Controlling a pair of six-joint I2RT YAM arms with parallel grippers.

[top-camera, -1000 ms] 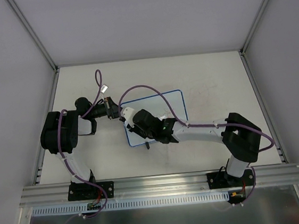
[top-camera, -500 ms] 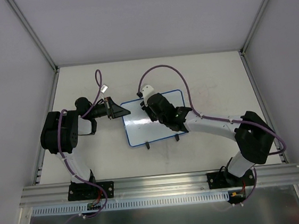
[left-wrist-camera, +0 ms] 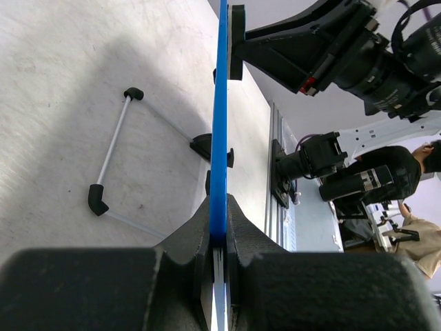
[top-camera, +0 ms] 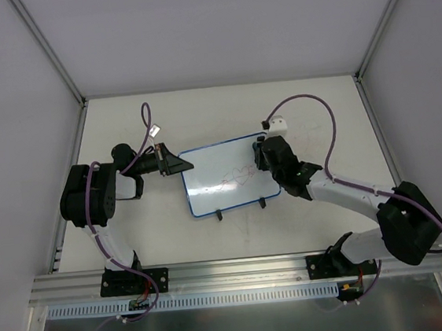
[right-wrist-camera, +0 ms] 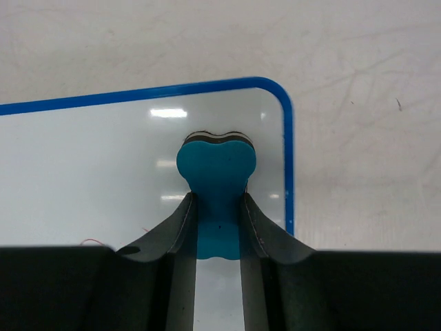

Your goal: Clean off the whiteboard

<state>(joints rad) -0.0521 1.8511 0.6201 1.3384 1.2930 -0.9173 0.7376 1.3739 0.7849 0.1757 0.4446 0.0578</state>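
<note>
The whiteboard [top-camera: 226, 177], white with a thin blue frame and two black feet, lies in the middle of the table with faint red heart scribbles on it. My left gripper [top-camera: 183, 167] is shut on the board's left edge; the left wrist view shows the blue frame [left-wrist-camera: 219, 138] edge-on between the jaws. My right gripper [top-camera: 266, 154] is shut on a blue eraser block [right-wrist-camera: 216, 172] and holds it over the board's far right corner [right-wrist-camera: 275, 93]. The board surface [right-wrist-camera: 89, 172] fills the left of the right wrist view.
White walls and an aluminium frame enclose the table [top-camera: 310, 109]. A rail [top-camera: 232, 271] runs along the near edge by the arm bases. A thin wire stand with black tips [left-wrist-camera: 114, 148] shows beside the board in the left wrist view.
My right gripper has swept with the eraser from the board's left side across to its far right corner. The red scribbles now show. The left gripper has held still.
</note>
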